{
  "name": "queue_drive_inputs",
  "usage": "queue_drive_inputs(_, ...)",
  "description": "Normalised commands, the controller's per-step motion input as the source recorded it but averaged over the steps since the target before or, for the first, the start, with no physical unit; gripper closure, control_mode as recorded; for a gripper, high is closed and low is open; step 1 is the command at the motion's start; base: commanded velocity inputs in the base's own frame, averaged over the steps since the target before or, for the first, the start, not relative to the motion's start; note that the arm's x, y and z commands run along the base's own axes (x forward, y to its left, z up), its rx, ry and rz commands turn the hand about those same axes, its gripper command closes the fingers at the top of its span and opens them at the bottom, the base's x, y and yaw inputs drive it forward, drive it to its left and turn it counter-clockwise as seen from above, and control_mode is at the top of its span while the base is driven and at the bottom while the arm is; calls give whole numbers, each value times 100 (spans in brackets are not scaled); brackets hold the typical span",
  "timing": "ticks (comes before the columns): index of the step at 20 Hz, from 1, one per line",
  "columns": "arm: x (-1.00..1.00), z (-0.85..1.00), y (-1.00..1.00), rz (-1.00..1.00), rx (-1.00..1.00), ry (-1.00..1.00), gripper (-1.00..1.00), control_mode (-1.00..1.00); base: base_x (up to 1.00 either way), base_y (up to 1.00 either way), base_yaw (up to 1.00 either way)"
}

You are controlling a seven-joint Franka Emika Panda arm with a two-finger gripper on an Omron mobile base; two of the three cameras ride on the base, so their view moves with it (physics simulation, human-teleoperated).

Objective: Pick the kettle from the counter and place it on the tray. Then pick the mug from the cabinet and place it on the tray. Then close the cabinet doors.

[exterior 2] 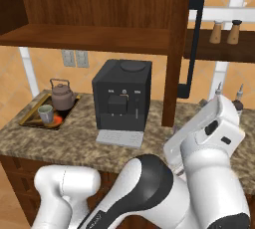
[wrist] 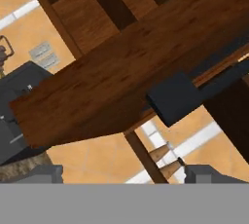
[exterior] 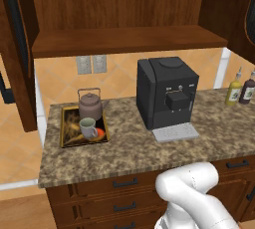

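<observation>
The brownish-grey kettle (exterior: 90, 104) (exterior 2: 62, 96) and the grey-green mug (exterior: 88, 128) (exterior 2: 46, 114) both stand on the gold-rimmed tray (exterior: 67, 136) (exterior 2: 30, 117) at the counter's (exterior: 134, 148) left end. Both doors of the cabinet (exterior: 124, 4) stand open: the left door (exterior: 17, 49) and the right door (exterior 2: 177, 49) with its black bar handle (exterior 2: 193, 44). My gripper (wrist: 124, 174) is open, its fingertips wide apart with nothing between them. It faces the right door's wooden edge (wrist: 112, 86) and the handle's mount (wrist: 174, 102) from close range. My wrist (exterior 2: 214, 123) hangs just right of that door, below the handle.
A large black coffee machine (exterior: 167, 96) (exterior 2: 122, 96) stands mid-counter. Two bottles (exterior: 239, 89) stand at the counter's right end. Two pepper mills (exterior 2: 225, 31) stand on a shelf beyond the right door. Dark drawers (exterior: 124, 193) run under the counter.
</observation>
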Motion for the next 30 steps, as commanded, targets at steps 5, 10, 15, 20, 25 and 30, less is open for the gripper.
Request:
queue_drive_inputs(5, 0, 12, 11, 8, -14, 0, -100, -100, 0, 0, 0)
queue_drive_inputs(10, 0, 24, 53, 3, -23, 3, -100, -100, 0, 0, 0)
queue_drive_inputs(15, 0, 19, 76, 1, -29, 17, -100, -100, 0, 0, 0)
queue_drive_inputs(20, 17, 21, 92, 0, -28, 17, -100, -100, 0, 0, 0)
queue_drive_inputs(25, 36, 5, 98, 0, -24, 3, -100, -100, 0, 0, 0)
queue_drive_inputs(30, 56, 0, 97, -3, -19, 0, -100, -100, 0, 0, 0)
